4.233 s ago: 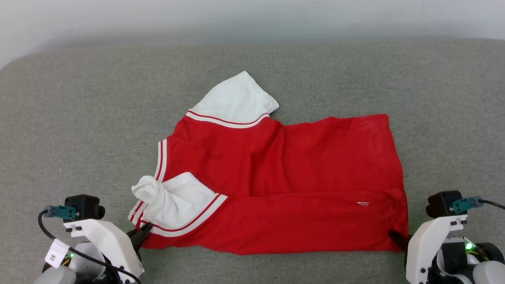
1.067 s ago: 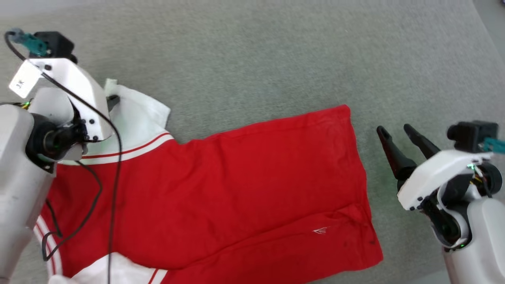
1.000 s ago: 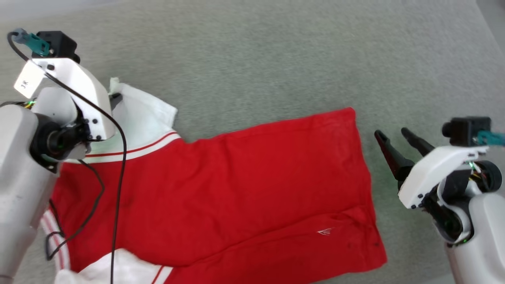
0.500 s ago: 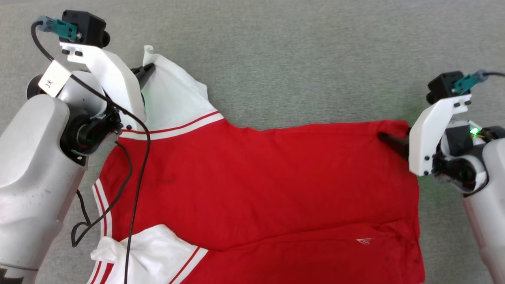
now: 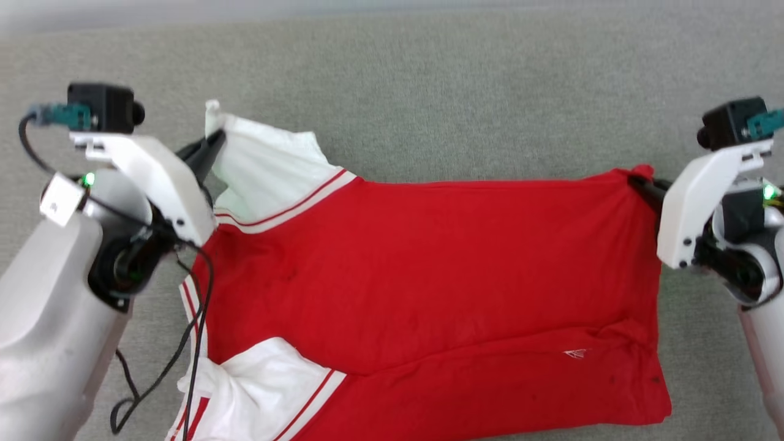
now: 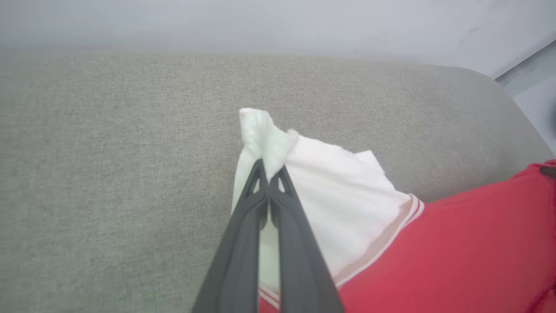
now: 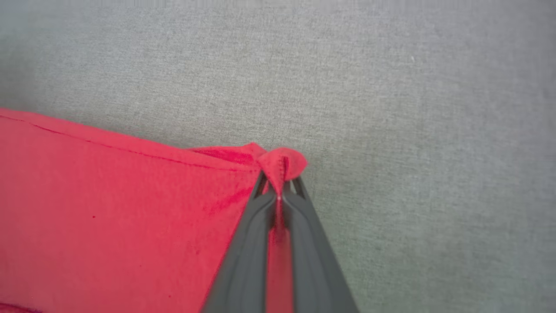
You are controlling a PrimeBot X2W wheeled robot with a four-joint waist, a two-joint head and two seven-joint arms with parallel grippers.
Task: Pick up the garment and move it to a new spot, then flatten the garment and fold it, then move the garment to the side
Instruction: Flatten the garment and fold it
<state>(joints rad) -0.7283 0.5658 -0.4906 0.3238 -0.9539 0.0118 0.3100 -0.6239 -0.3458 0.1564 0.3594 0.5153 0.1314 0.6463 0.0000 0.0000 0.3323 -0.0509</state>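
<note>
Our head view gives the garment (image 5: 429, 275) spread on the grey cushion (image 5: 429, 92), our wrist views the pinches, left gripper (image 6: 269, 169) clamping its white sleeve tip, right gripper (image 7: 279, 184) its red corner

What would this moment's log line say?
left tool: shut on garment sleeve | right tool: shut on garment corner

The garment (image 5: 429, 275) being cropped and covered
Its sleeve (image 5: 257, 392), well in front of the left gripper (image 5: 213, 142), is being cut by the bottom edge. The right gripper (image 5: 638, 181) is mostly hiding behind its white housing (image 5: 692, 208), and a white mark (image 5: 576, 353) is showing too small to read.
</note>
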